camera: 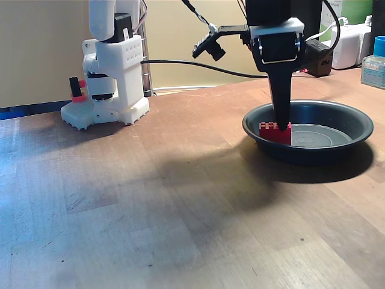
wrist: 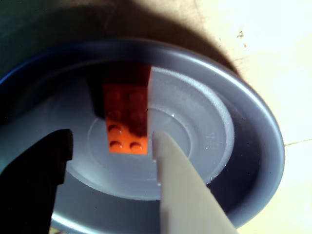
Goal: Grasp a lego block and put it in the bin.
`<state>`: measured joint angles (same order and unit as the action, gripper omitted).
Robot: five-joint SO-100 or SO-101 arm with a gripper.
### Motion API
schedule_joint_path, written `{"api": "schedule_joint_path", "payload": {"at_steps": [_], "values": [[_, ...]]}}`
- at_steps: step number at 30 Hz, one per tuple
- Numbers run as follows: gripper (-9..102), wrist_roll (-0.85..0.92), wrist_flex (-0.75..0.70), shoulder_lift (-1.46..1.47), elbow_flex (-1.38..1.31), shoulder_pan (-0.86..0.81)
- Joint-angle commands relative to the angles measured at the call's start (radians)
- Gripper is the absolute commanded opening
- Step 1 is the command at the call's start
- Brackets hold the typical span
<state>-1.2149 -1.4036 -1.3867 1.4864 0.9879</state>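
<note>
The lego block (wrist: 127, 117) lies on the floor of the bin (wrist: 253, 122), released; the tool (wrist: 113, 146) hangs just above it, fingers apart. Placing looks finished; next, I'd judge, lift clear of the bin

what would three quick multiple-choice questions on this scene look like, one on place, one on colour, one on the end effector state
1. Where is the lego block?
A. inside the bin
B. on the wooden table beside the bin
C. by the white robot base

2. What colour is the lego block?
A. blue
B. red
C. yellow

3. How do the end effector jaws stand?
A. shut tight on the block
B. shut on the bin's rim
C. spread apart above the block

Answers:
1. A, in both views the block lies within the bin.
2. B, it looks red-orange in the wrist view and red in the fixed view.
3. C, in the wrist view there is a clear gap between the dark finger and the pale finger, with the block beyond them.
</note>
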Motion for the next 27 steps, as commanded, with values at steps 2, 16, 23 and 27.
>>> {"api": "schedule_joint_path", "payload": {"at_steps": [2, 16, 23, 27], "values": [[16, 0.008, -0.028, -0.081, -0.048, 0.0], [15, 0.155, -0.224, -0.179, -0.118, -0.087], [15, 0.434, -0.313, -0.324, -0.104, -0.218], [15, 0.62, -0.339, -0.407, -0.066, -0.325]]}}
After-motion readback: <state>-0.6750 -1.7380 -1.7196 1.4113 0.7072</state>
